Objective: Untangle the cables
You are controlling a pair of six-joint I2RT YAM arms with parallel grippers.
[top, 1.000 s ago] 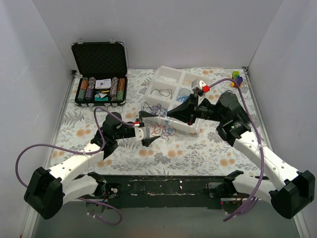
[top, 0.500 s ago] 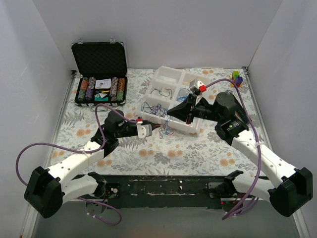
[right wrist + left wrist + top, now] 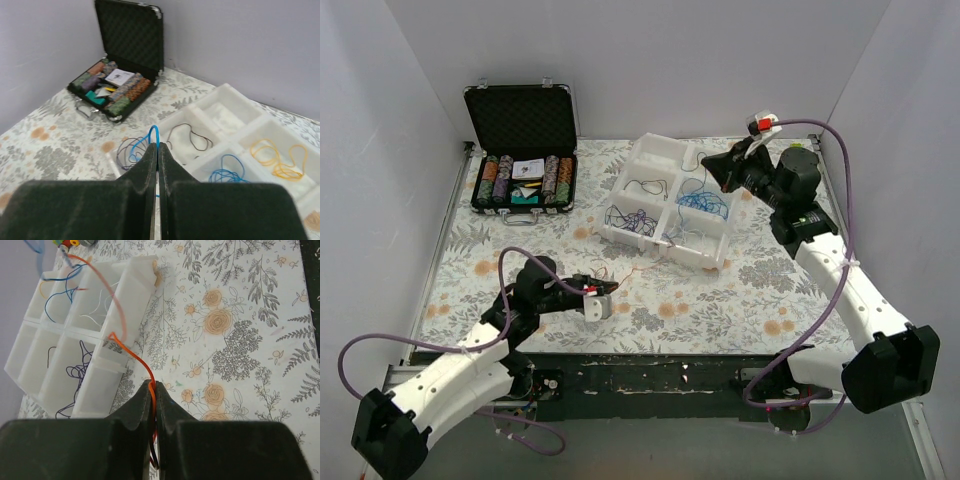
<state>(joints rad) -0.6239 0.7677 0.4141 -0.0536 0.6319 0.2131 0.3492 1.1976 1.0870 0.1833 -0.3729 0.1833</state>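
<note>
The cables lie sorted in a white compartment tray [image 3: 700,262]: a dark purple tangle [image 3: 630,220], a black loop [image 3: 645,185] and blue loops [image 3: 705,200]. My left gripper [image 3: 609,289] is low over the floral mat, in front of the tray, shut on an orange cable [image 3: 145,367]. That cable runs from the jaws up over the tray's wall [image 3: 142,277]. My right gripper [image 3: 709,164] is raised above the tray's far right corner, shut on a blue cable loop [image 3: 154,132]. Yellow loops [image 3: 277,159] show in one compartment in the right wrist view.
An open black case of poker chips [image 3: 523,180] stands at the back left. White walls close in the table on three sides. The floral mat [image 3: 720,310] stretches between the tray and the arm bases.
My left gripper has shut on the orange cable and drawn back toward the near edge. My right arm has moved away to the back right with the blue cable.
</note>
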